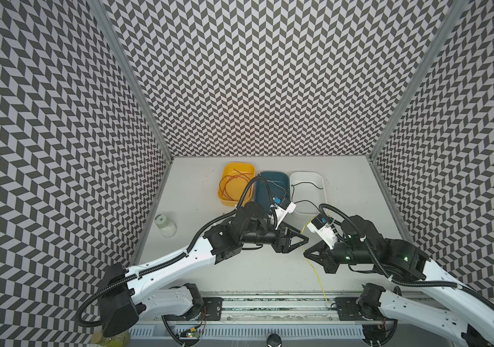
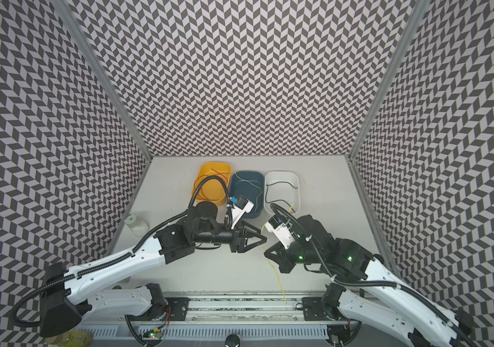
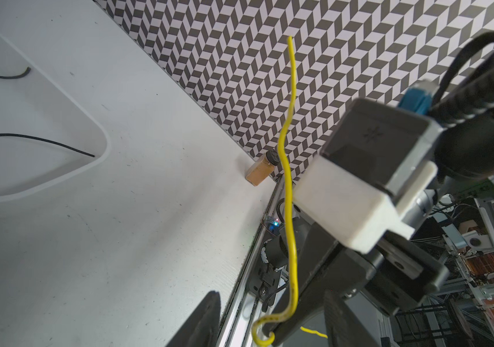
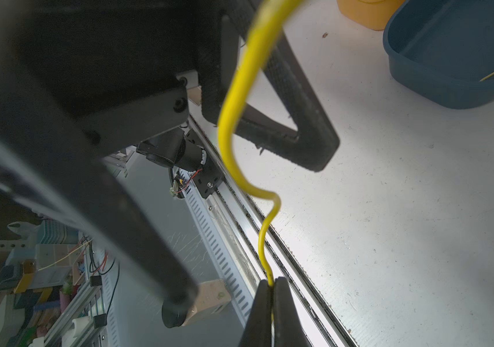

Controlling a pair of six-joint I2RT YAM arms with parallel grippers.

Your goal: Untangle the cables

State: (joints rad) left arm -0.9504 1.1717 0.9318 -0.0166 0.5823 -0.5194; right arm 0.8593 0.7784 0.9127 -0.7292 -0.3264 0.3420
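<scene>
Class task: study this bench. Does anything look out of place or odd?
Yes. The yellow cable, pinched in the right gripper, trails off the front edge of the table onto the rail, outside the work surface.

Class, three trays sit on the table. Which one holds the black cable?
The white tray, rightmost of the three in both top views, beside the blue tray; the black cable lies in it.

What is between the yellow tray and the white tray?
The blue tray, in a row with them; both top views show it.
</scene>
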